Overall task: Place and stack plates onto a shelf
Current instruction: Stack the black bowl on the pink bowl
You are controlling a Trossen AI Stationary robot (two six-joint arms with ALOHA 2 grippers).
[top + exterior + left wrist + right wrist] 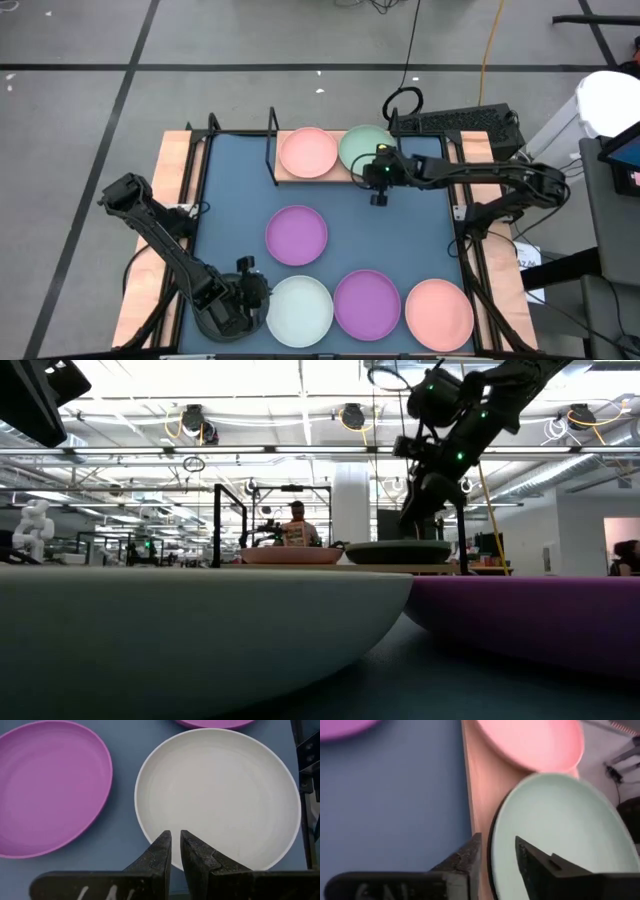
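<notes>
Blue tabletop (232, 190): holds four plates yet to be moved, the three in the near row almost touching.
Light-wood shelf (318, 176): sits at the far edge, a black wire frame (272, 148) rising at its left end; two piles side by side fill its width.
Right arm: reaches from the right edge across to the shelf's right end.
Left arm: waits at the near left corner.
Pale green plate (362, 148): lies on the shelf's right half; a dark rim shows under it in the right wrist view, so it appears stacked on a black plate (491, 851).
Pink plate (308, 152): rests on the shelf's left half, just beside the green one.
Loose plates: purple plate (297, 235) mid-table; white plate (299, 309), second purple plate (367, 303) and second pink plate (438, 313) in a near row.
Right gripper (497, 851): fingers narrowly apart, straddling the green plate's near rim, judged to be either setting it down or letting go.
Left gripper (175, 844): fingers nearly closed, holding nothing, poised over the white plate's rim, a likely next pick.
</notes>
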